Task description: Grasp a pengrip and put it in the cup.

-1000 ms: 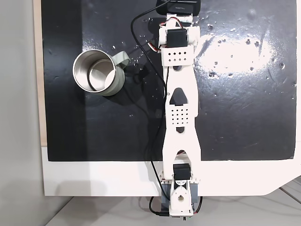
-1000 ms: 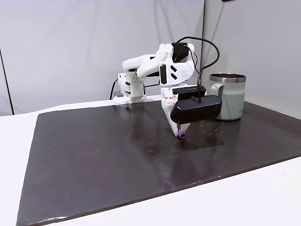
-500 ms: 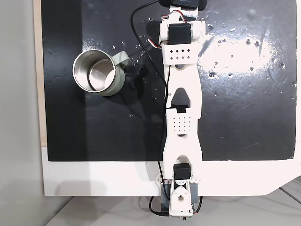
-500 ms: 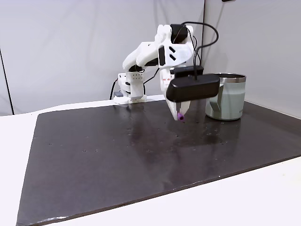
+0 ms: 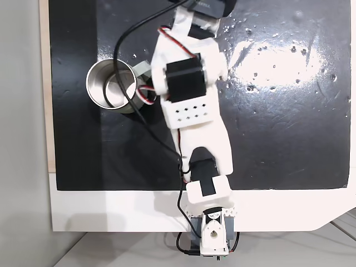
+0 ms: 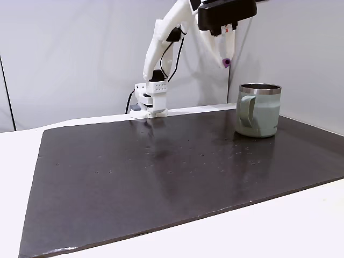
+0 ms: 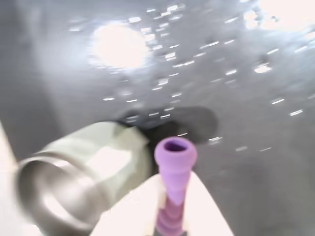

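Note:
The purple pengrip (image 7: 173, 177) is clamped between my white fingers (image 7: 209, 211), its flared end pointing away in the wrist view. In a fixed view from the side, my gripper (image 6: 224, 60) is shut on the pengrip (image 6: 226, 63), high above the mat and a little left of the cup (image 6: 259, 109). The cup is pale grey-green with a steel inside and stands upright on the black mat. In a fixed view from above, the cup (image 5: 111, 84) is partly hidden behind my arm (image 5: 186, 94), and in the wrist view the cup (image 7: 74, 172) lies low on the left.
A black mat (image 6: 161, 177) covers the white table (image 6: 279, 231). My arm's base (image 6: 151, 99) stands at the mat's far edge, with black cables running to it.
My gripper has risen from just above the mat to well above the cup's rim, carrying the pengrip. From above, the arm has swung left, towards the cup.

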You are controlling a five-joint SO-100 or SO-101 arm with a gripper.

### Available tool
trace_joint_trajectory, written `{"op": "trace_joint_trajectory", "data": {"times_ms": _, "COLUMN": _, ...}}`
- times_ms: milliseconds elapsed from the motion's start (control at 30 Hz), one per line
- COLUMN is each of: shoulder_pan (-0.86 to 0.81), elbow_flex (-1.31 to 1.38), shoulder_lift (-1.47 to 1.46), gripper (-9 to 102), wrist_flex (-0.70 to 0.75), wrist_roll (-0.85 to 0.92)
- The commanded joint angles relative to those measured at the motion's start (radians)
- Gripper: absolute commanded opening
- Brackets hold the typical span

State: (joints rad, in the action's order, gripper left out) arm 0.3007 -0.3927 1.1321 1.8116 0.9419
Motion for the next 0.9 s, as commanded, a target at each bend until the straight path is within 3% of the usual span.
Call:
{"op": "trace_joint_trajectory", "data": {"times_ms": 0, "shoulder_pan": 0.075, "elbow_flex": 0.025, "shoulder_lift": 0.046, "gripper": 0, "wrist_flex": 0.017, "wrist_roll": -0.195}}
{"op": "trace_joint_trajectory", "data": {"times_ms": 167, "shoulder_pan": 0.161, "elbow_flex": 0.123, "shoulder_lift": -0.063, "gripper": 0, "wrist_flex": 0.017, "wrist_roll": -0.428}}
{"op": "trace_joint_trajectory", "data": {"times_ms": 433, "shoulder_pan": 0.322, "elbow_flex": 0.207, "shoulder_lift": -0.153, "gripper": 0, "wrist_flex": 0.017, "wrist_roll": -0.618}}
{"op": "trace_joint_trajectory", "data": {"times_ms": 867, "shoulder_pan": 0.44, "elbow_flex": 0.245, "shoulder_lift": -0.198, "gripper": 3, "wrist_flex": 0.018, "wrist_roll": -0.661}}
